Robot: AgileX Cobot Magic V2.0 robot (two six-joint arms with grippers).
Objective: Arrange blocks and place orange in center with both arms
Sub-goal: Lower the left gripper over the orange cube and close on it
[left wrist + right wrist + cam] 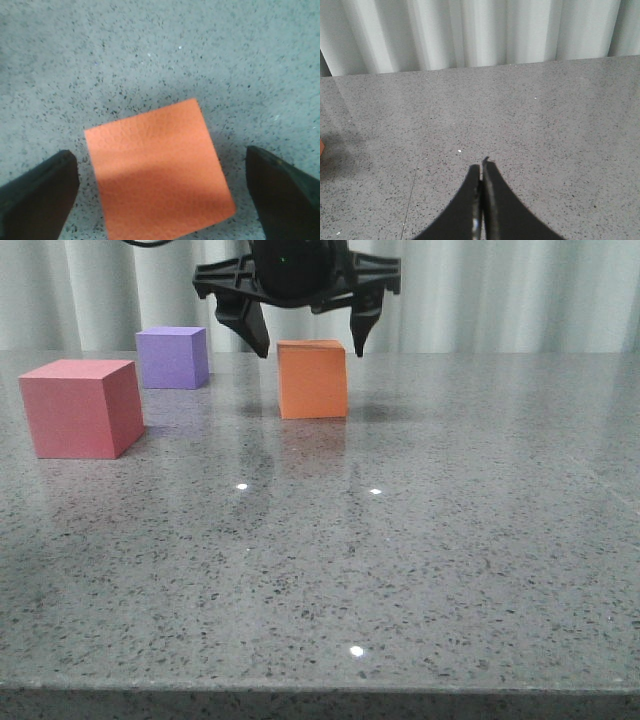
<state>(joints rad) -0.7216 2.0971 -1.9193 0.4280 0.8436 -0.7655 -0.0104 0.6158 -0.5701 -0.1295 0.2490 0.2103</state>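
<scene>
The orange cube [313, 380] stands on the table at mid-depth, a little left of centre. My left gripper [310, 352] hangs open right over it, one finger on each side of its top edge, not touching it. In the left wrist view the orange cube [157, 175] lies between the spread fingers of the left gripper [161, 165] with gaps on both sides. The purple cube [172, 357] stands at the back left. The red-pink cube [80, 407] stands nearer, at the far left. My right gripper [481, 167] is shut and empty above bare table; it does not show in the front view.
The grey speckled table [400, 540] has its front edge near the bottom of the front view. A pale curtain [500, 290] hangs behind the table. A sliver of the orange cube [321, 147] shows at the edge of the right wrist view.
</scene>
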